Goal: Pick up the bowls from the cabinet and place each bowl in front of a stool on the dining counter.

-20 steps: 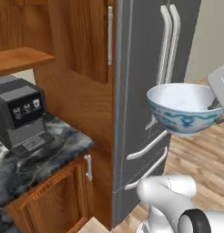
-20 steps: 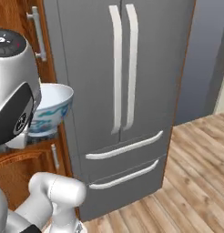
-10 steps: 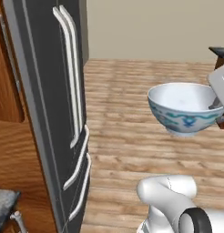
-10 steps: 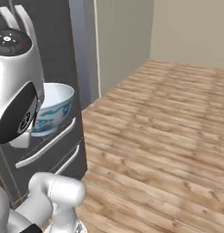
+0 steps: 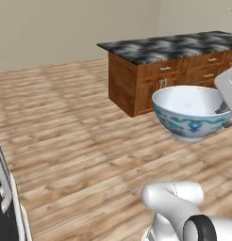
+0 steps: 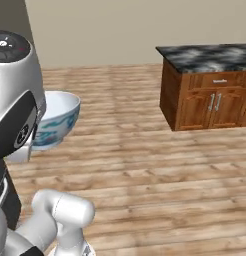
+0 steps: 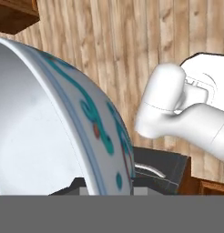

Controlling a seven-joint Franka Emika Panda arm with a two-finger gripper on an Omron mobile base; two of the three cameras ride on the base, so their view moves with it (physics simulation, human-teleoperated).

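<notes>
From the left base view, the white bowl with blue-teal pattern (image 5: 191,113) hangs high over the wood floor (image 5: 70,141), far from the counter (image 5: 174,47).

From the hand view, the fingers (image 7: 109,186) pinch only its rim, so it could slip and drop.

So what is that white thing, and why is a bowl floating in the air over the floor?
The white thing is a robot arm on a base that drives around a pretend kitchen. Two pictures come from cameras riding on the base, left and right behind the arm. The third comes from a camera on its hand. The bowl isn't floating: the gripper is pinching its rim, so the white bowl with blue-teal swirls hangs over the wooden floor. Ahead stands a wooden counter with a dark marbled top; I can't see anything lying on it.
</notes>
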